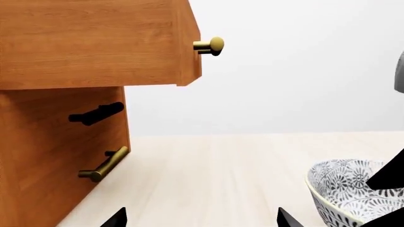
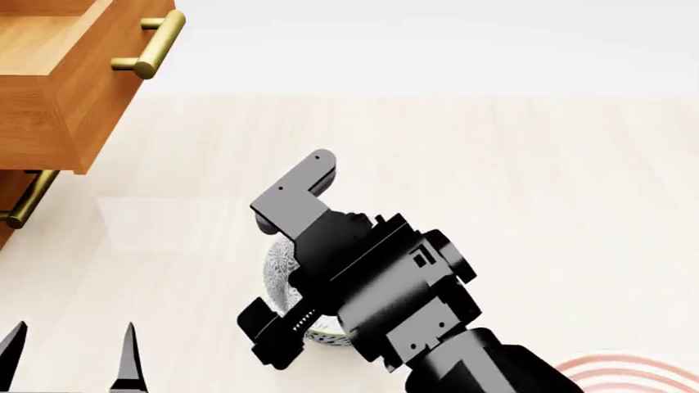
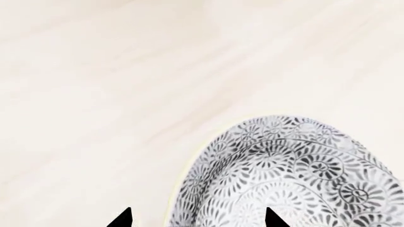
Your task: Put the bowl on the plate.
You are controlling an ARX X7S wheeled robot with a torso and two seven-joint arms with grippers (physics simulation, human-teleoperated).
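Note:
The bowl [image 3: 284, 175], white with a dense grey-black floral pattern, stands on the pale table. In the head view only a sliver of the bowl [image 2: 281, 274] shows under my right arm. My right gripper [image 3: 198, 218] is open and hangs over the bowl's rim, one fingertip outside the wall and the other over the inside. The left wrist view shows the bowl [image 1: 350, 194] with a black finger [image 1: 388, 176] reaching into it. The plate [image 2: 633, 372], white with red rings, peeks in at the lower right, apart from the bowl. My left gripper [image 2: 71, 354] is open and empty, left of the bowl.
A wooden cabinet [image 1: 57, 156] stands at the table's left, its top drawer [image 2: 65, 74] pulled out with a brass handle [image 2: 153, 45]. A lower brass handle [image 1: 104, 164] sticks out toward my left gripper [image 1: 200, 218]. Bare pale tabletop [image 2: 525, 180] stretches behind and right of the bowl.

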